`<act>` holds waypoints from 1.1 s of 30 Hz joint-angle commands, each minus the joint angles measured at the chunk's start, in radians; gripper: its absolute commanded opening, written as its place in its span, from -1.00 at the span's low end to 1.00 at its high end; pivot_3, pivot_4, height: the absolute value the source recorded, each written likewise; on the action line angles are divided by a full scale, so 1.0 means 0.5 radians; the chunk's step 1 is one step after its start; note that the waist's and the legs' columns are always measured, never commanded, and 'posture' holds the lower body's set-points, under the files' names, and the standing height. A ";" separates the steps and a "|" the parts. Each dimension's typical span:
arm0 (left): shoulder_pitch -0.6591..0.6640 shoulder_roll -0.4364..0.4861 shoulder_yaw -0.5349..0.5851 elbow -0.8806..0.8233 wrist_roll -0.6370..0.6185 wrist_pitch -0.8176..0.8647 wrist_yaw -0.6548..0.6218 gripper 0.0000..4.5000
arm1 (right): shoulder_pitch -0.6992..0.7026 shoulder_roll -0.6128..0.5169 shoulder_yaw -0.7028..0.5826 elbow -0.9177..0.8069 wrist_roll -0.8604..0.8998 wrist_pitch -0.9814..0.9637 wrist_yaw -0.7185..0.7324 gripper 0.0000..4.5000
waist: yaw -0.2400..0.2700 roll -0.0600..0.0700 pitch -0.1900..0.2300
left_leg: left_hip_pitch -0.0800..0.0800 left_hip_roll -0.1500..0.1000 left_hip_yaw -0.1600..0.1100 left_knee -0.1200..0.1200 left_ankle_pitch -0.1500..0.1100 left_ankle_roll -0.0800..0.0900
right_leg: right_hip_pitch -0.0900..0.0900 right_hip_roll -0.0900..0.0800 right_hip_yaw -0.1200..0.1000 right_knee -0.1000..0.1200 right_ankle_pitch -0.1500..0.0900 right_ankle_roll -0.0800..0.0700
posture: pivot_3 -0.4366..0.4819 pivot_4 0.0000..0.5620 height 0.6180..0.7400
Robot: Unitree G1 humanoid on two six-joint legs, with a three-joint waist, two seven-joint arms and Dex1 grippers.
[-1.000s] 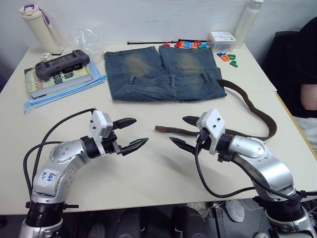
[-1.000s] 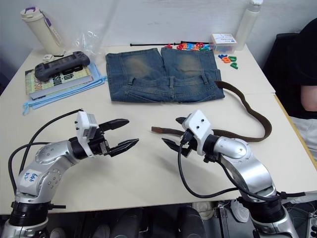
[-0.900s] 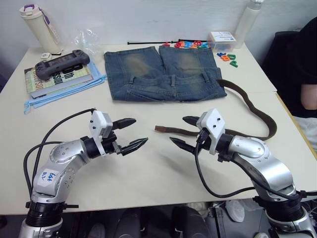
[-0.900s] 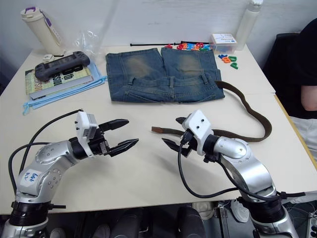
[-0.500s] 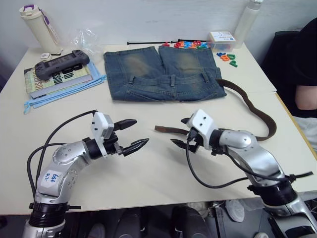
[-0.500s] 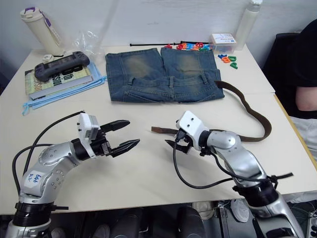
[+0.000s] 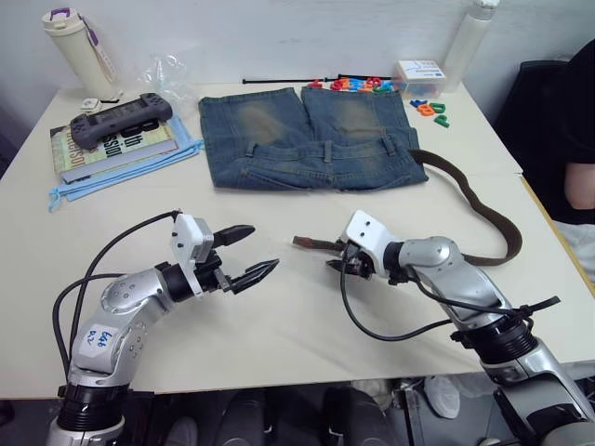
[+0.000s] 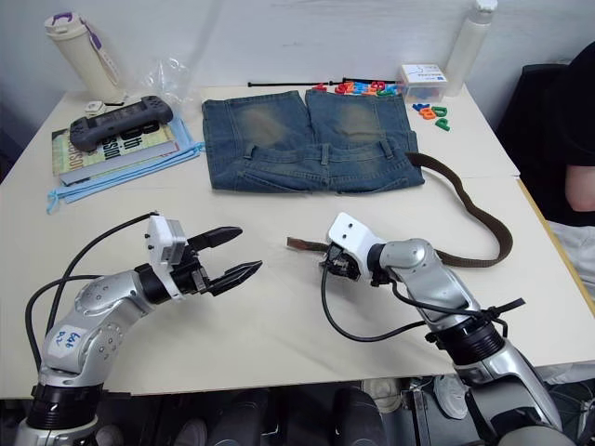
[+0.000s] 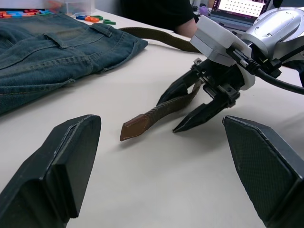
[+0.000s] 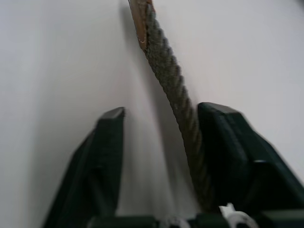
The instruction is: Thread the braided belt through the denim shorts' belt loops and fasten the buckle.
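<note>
Straddling braided belt (image 7: pixel 483 218) near its free tip, right gripper (image 8: pixel 333 267) jaws parted, not closed on strap. Left gripper (image 7: pixel 251 255) jaws spread wide, nothing held. Denim shorts (image 7: pixel 311 135) laid flat near bench (image 7: pixel 279 316) far edge.

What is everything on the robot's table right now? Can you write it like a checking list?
Surface: pale table, bare between the grippers but for the belt's tip.
Job's things: denim shorts lie flat at the far side. The braided belt curls from the shorts' right edge round to its tip on the table; not seen in any belt loops. Buckle: nothing seen.
Clutter: game controller on books, white bottle, coloured letters, small box, black cable tie.
Grippers: right gripper open, straddling the belt near its tip. Left gripper open, holding nothing.
Cables: black cables loop along both arms.
Surroundings: a person in black sits at the right.
</note>
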 commanded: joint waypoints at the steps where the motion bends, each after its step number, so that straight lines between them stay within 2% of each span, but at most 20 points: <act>1: 0.017 0.006 0.018 -0.088 -0.004 -0.036 0.001 1.00 | 0.047 -0.047 -0.030 0.010 -0.044 0.105 -0.007 -0.64 | 0.001 0.000 0.000 | 0.000 0.000 0.000 0.000 0.000 0.000 | 0.000 0.000 0.000 0.000 0.000 0.000 | -0.05 -0.47 0.63; 3: 0.013 0.010 0.017 -0.082 -0.005 -0.035 -0.006 1.00 | 0.061 -0.050 -0.037 -0.010 -0.044 0.122 -0.007 -0.98 | 0.002 0.000 0.000 | 0.000 0.000 0.000 0.000 0.000 0.000 | 0.000 0.000 0.000 0.000 0.000 0.000 | -0.05 -0.47 0.63; 8: -0.020 0.046 -0.004 -0.046 0.005 -0.040 -0.068 1.00 | 0.068 -0.076 -0.097 -0.184 0.024 0.170 0.044 -0.98 | 0.001 0.000 0.000 | 0.000 0.000 0.000 -0.001 0.000 0.000 | 0.000 0.000 0.000 -0.001 0.000 0.000 | -0.05 -0.47 0.63; 12: -0.111 0.146 -0.045 0.057 0.027 -0.073 -0.253 1.00 | 0.055 -0.211 -0.102 -0.507 0.163 0.198 0.275 -0.98 | 0.000 0.002 0.002 | -0.001 0.000 0.000 -0.001 -0.001 0.000 | -0.001 0.000 -0.001 -0.002 0.000 0.000 | -0.05 -0.47 0.63; 17: -0.258 0.234 -0.129 0.222 0.082 -0.156 -0.475 1.00 | 0.050 -0.327 -0.044 -0.742 0.258 0.291 0.421 -0.98 | -0.004 0.003 0.002 | 0.000 0.001 0.000 -0.002 -0.001 0.000 | -0.002 0.001 0.000 -0.002 0.000 0.000 | -0.05 -0.47 0.63; 23: -0.364 0.260 -0.272 0.354 0.171 -0.262 -0.692 1.00 | 0.012 -0.285 -0.003 -0.824 0.279 0.387 0.393 -0.98 | -0.002 0.003 0.002 | -0.001 0.001 0.000 -0.002 -0.001 0.000 | -0.002 0.000 0.000 -0.003 0.000 0.000 | -0.05 -0.47 0.63; 33: -0.415 0.208 -0.357 0.435 0.225 -0.277 -0.754 1.00 | -0.006 -0.289 -0.014 -0.887 0.304 0.464 0.363 -0.98 | -0.003 0.004 0.002 | -0.001 0.000 0.000 -0.001 -0.001 0.000 | -0.002 0.001 0.000 -0.002 0.000 0.000 | -0.05 -0.47 0.63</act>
